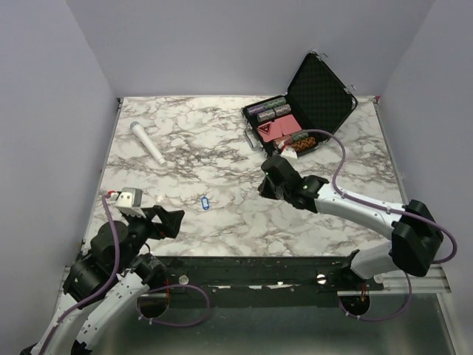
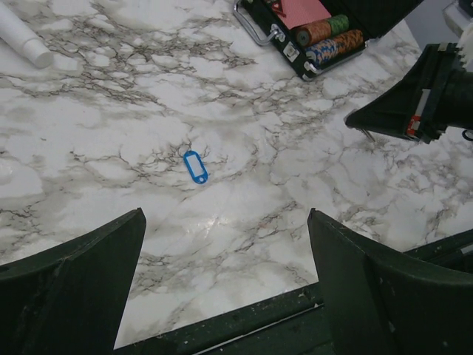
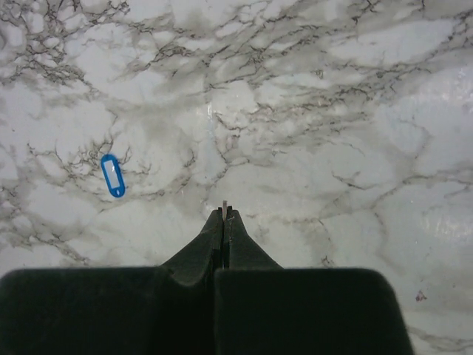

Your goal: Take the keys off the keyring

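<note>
We see the white-and-grey marbled surface (image 1: 222,148) carrying everything. An open black hard case (image 1: 321,92) of striped chips sits out at 1 o'clock, well apart from the work, and a white stick microphone (image 1: 146,143) lies at 10 o'clock, equally out of the way. The left tool (image 2: 225,218) sits at the 7 o'clock edge with its two dark fingers spread wide and nothing between them. It is aimed across the surface so that its camera frames the tag, and we judge it is standing by rather than gripping. The right tool (image 3: 224,214) hovers just right of centre with its fingers pressed together. A thin sliver that we take for the silvery metal key (image 3: 224,205) peeks out between the tips, held clear of the tag, we think, to keep the two apart. The bright-blue oblong plastic key tag (image 1: 205,202) lies flat on the surface at about 8 o'clock from centre, between the two tools and touching neither. Its thin ring is too small for us to make out. We judge the separation largely done, with the key left to set down.
</note>
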Controlling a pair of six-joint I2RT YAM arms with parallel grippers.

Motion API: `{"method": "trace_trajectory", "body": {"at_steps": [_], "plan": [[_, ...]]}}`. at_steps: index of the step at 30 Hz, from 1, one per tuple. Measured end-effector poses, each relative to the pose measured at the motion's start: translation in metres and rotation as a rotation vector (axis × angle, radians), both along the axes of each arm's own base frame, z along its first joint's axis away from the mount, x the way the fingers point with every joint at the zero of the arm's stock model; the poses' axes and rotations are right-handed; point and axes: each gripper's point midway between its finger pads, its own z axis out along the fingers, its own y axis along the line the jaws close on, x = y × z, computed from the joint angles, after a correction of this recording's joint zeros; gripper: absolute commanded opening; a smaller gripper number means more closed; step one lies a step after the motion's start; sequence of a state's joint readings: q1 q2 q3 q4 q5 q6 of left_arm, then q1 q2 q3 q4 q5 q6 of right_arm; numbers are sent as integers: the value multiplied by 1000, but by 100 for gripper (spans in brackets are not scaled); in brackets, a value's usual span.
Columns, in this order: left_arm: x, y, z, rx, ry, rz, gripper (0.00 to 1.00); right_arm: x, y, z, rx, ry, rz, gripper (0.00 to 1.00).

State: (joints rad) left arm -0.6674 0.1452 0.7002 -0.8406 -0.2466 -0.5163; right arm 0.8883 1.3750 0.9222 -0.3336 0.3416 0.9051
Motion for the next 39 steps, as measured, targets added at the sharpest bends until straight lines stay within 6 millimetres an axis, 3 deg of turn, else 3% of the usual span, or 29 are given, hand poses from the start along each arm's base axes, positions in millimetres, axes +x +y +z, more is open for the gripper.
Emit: {"method": "trace_trajectory", "body": {"at_steps": [4,6,7,8,9,10,13,19,24,30,39], "plan": [[-4,10,6,-56,-64,37,99,25,13,2,-43,-5,42,1],[-5,14,10,-73,-86,48,99,36,22,4,-56,-13,60,7],[-5,15,11,-77,-92,54,99,40,25,5,-61,-16,66,19],[-5,15,11,-78,-92,57,99,46,26,4,-72,-16,70,36],[-4,15,11,-77,-90,59,99,50,29,4,-79,-16,74,59],[-4,15,11,-77,-89,60,99,54,30,3,-84,-14,75,72],[-3,15,10,-76,-83,64,99,58,28,-2,-111,-4,83,98],[-3,14,9,-77,-80,64,99,55,17,3,-139,2,76,100],[-3,14,9,-77,-80,64,99,47,3,39,-110,-52,61,100],[0,12,7,-65,-65,64,99,26,-26,86,-55,-167,57,100],[4,9,1,-48,-47,64,99,10,-87,106,-121,-317,-43,100]]}}
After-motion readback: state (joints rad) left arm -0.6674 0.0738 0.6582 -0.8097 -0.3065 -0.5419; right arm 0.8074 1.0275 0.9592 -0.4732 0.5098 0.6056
